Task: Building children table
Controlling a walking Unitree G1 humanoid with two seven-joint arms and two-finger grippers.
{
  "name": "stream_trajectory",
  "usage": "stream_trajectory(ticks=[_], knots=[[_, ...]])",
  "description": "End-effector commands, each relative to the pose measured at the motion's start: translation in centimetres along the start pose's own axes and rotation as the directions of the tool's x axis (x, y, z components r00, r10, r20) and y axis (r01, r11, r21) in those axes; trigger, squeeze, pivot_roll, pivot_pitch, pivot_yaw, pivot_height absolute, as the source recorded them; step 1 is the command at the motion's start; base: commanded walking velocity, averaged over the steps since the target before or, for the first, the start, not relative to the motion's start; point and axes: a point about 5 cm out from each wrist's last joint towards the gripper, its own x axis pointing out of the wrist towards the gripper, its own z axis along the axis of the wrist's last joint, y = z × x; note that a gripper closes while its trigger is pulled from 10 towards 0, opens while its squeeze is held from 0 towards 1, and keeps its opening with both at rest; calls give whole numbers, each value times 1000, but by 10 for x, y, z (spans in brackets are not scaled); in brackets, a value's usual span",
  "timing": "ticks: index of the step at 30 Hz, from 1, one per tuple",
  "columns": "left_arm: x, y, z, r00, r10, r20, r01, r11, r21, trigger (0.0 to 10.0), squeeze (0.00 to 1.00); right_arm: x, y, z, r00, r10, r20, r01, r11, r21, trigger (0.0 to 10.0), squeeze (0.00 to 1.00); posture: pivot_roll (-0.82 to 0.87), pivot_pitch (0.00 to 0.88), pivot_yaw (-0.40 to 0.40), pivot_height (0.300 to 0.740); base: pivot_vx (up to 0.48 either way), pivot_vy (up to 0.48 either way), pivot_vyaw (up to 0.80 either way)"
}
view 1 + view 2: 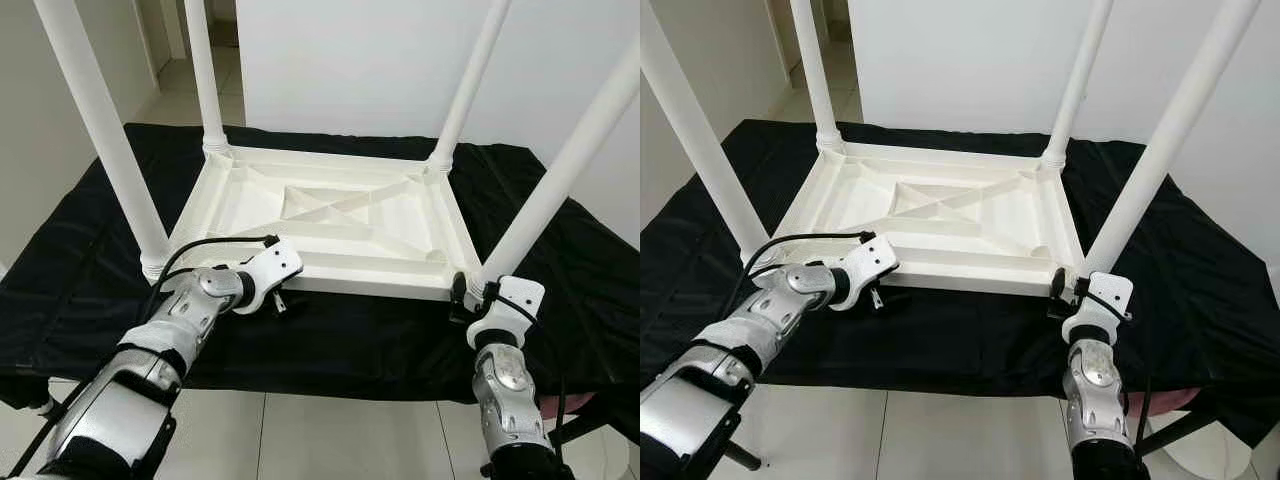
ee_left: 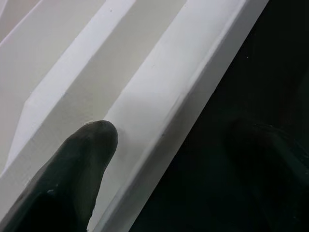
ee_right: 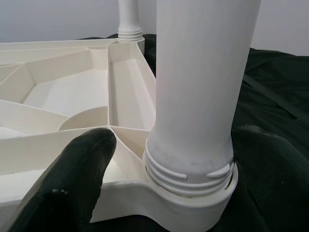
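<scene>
Both hands sit at the near edge of the upturned white children's table (image 1: 330, 215), which lies top-down on a counter draped in black cloth (image 1: 90, 260), its four legs pointing up. Over on the left, the left hand (image 1: 283, 297) straddles the table's near rim (image 2: 159, 111): in the wrist view one black finger (image 2: 72, 174) lies on the white inner side of the rim, while the other finger (image 2: 270, 159) shows dimly on the dark cloth side, so the hand is spread across the rim, with no clear pinch on it that I can make out. Its cable loops back along the silver forearm (image 1: 170, 330).

At the near right corner, the right hand (image 1: 470, 298) is spread wide around the base of the near right leg (image 1: 560, 170). One finger (image 3: 72, 179) is inside the frame by the ribbed collar (image 3: 188, 174) where the leg screws into the corner socket, and the other fingertip (image 3: 265, 159) is on the outer side, against the cloth. Whether either finger presses the leg, I cannot tell.

The near left leg (image 1: 100, 120) rises just beside the left forearm; the far left leg (image 1: 205, 80) and the far right leg (image 1: 470, 80) stand at the far corners. Cross ribs (image 1: 330, 205) run across the table's underside. Pale floor tiles (image 1: 330, 440) show below the counter's near edge.
</scene>
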Motion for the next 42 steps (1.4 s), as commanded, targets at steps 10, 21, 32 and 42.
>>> stream_trajectory(ticks=[10, 21, 32, 42], knots=[[-1, 7, -6, 998, 69, -12, -69, 995, -75, 0, 0, -4, 7, -1, 999, 47, -11, -47, 999, 12, 10000, 0, -6, 0, -11, 740, 0, 0, 0], [-6, 9, -10, 993, 120, 14, -117, 984, -136, 0, 0, -5, 7, -1, 999, 44, -15, -44, 999, 12, 10000, 0, -8, 0, -4, 740, 0, 0, 0], [-2, 1, 10, 980, 164, 109, -147, 977, -152, 2235, 0, -7, 10, -2, 998, 52, -23, -51, 999, 12, 10000, 0, -5, 0, -12, 740, 0, 0, 0], [-1, -10, 22, 973, 119, 200, -95, 988, -125, 10000, 1000, -5, 11, -2, 998, 59, -24, -58, 998, 7, 10000, 0, 2, 0, -14, 740, 0, 0, 0]])
